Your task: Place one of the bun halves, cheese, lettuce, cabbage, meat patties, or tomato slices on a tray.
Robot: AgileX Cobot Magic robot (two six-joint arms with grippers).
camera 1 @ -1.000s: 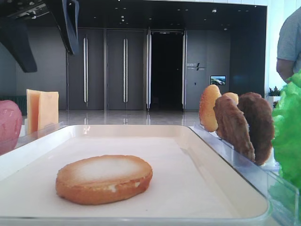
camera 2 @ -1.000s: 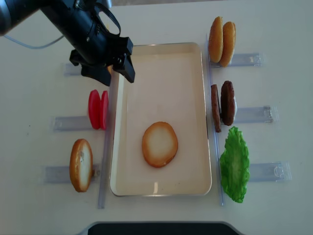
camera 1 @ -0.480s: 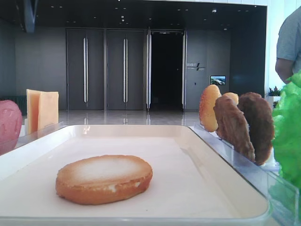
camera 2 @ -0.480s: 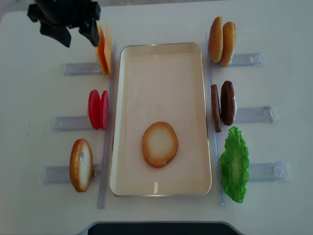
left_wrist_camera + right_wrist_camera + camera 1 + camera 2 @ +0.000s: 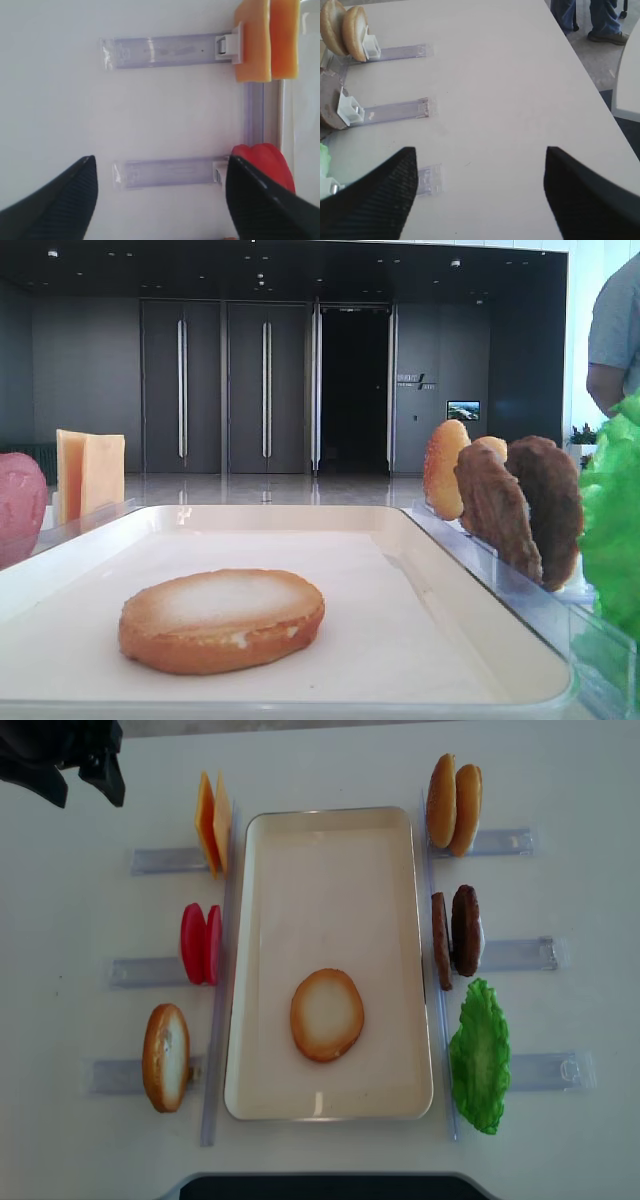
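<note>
A bun half [image 5: 327, 1015] lies pale face up on the cream tray [image 5: 330, 813] and is also seen as the bun half [image 5: 222, 620]. Left of the tray stand the cheese [image 5: 213, 835], tomato slices [image 5: 201, 943] and another bun half [image 5: 166, 1057]. To the right are two bun halves [image 5: 453, 804], the meat patties [image 5: 456, 932] and the lettuce [image 5: 480, 1055]. My left gripper [image 5: 85, 792] hangs open and empty at the far left corner, over bare table [image 5: 161, 160]. The right gripper [image 5: 477, 150] is open and empty.
Clear plastic stands [image 5: 160, 860] hold the food upright on both sides of the tray. In the right wrist view the table's right edge [image 5: 590, 75] is close, and a person's legs [image 5: 600, 20] stand beyond it.
The left arm has drawn back from over the tray's far left corner to the table's far left corner, leaving the low front view. Its jaws stayed open. The food has not moved.
</note>
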